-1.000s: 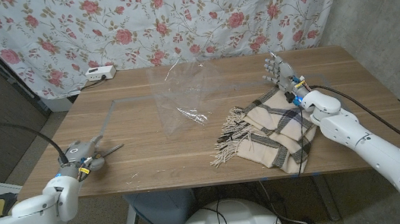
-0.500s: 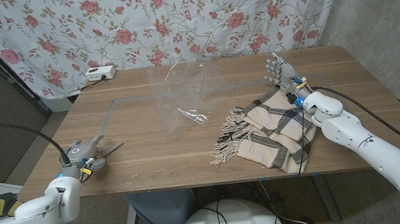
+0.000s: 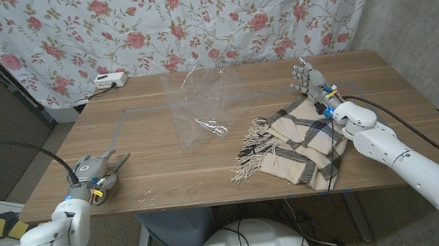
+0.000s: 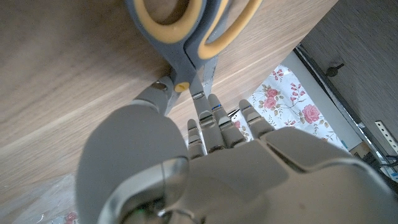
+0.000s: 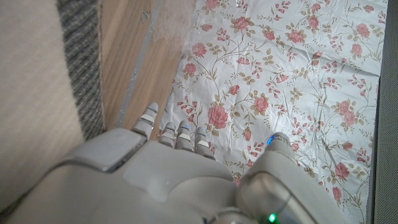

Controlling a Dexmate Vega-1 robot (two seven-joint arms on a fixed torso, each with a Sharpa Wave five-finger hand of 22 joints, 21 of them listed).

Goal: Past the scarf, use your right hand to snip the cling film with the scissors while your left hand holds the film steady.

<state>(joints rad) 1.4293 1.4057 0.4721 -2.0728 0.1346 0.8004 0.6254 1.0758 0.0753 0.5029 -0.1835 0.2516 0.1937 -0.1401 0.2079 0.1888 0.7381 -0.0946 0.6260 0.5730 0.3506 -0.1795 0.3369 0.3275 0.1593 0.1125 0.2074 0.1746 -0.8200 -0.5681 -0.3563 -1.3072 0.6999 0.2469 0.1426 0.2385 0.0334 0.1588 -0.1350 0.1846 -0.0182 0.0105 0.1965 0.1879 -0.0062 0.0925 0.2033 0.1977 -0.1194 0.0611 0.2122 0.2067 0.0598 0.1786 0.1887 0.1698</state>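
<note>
- Left robot hand (image 3: 95, 179): at the near left corner of the table (image 3: 157, 160), fingers stretched forward over the scissors (image 3: 108, 169). Fingertips (image 4: 205, 115) at the pivot of the scissors in the left wrist view; the scissors are gripped.
- Scissors: flat on the table at the near left, grey handles with yellow inner rims (image 4: 186, 28) under the left robot hand, blades sticking out past its fingertips.
- Right robot hand (image 3: 308, 78): raised above the far right part of the table, just beyond the scarf (image 3: 297, 143), fingers spread and upright, holding nothing.
- Cling film (image 3: 200, 104): clear crumpled sheet on the middle of the table toward the far side, to the left of the scarf, well apart from both robot hands.
- Scarf: beige plaid with fringed ends, bunched on the right half of the table, partly under the right forearm.
- White power strip (image 3: 109, 80): at the far left edge of the table.
- Floral curtain (image 3: 190, 17): hanging behind the table.
</note>
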